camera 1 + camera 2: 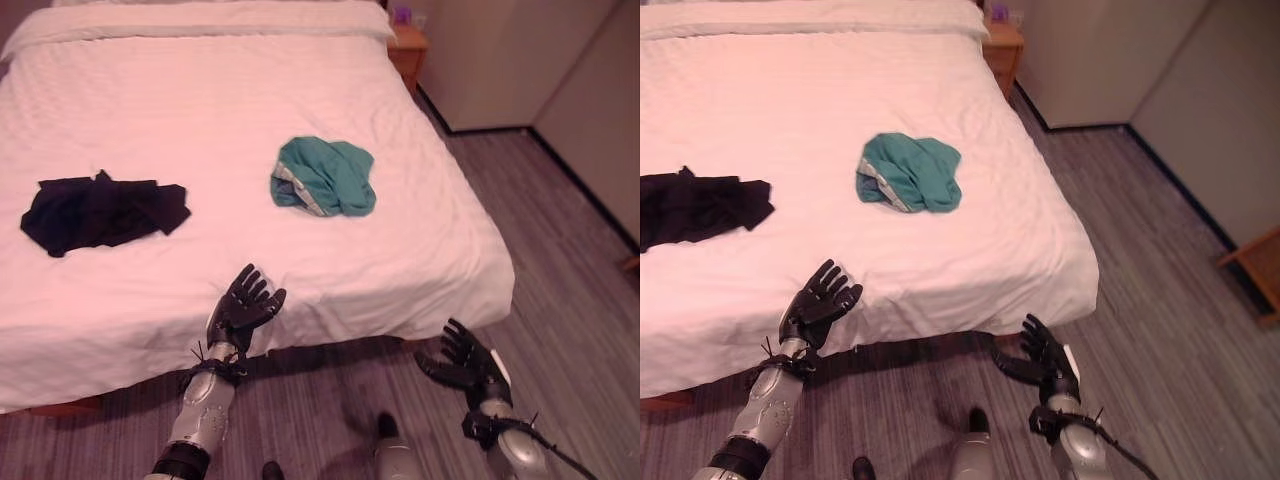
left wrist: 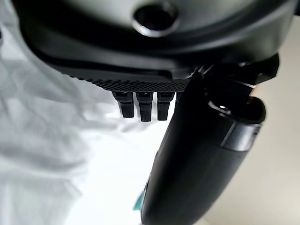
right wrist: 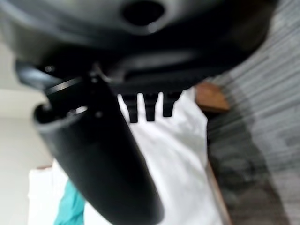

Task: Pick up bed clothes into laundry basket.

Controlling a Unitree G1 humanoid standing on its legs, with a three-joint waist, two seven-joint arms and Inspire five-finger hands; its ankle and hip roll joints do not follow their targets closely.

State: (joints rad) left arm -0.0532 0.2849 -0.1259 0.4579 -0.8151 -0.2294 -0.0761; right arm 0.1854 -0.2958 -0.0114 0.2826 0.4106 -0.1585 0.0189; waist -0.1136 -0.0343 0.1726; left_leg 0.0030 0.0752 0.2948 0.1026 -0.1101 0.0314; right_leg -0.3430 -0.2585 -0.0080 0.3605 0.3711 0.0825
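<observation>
Bedroom scene: grey plank floor, pale wall panels behind, a wooden nightstand at the head of the bed. White bed takes most of the head views, sheet smooth apart from slight creases near the foot edge.

2 garments lie on it, well apart. Teal garment is bunched in a loose heap toward the robot's right half of the mattress. Black garment is spread flatter on the robot's left side. Both look dropped, not folded, so each should gather up with 1 grab.

Left hand is raised over the foot edge of the bed, fingers straight and spread, holding nothing; near the sheet, contact can't be told. Right hand hangs lower, over the floor beside the bed's corner, fingers spread too, empty. Right wrist view catches a sliver of the teal garment past the thumb.

Laundry basket can't be located from these views.

Judgement: task at its start, 0 garments collected. Left hand looks staged for a reach; either garment needs a long lean forward.
</observation>
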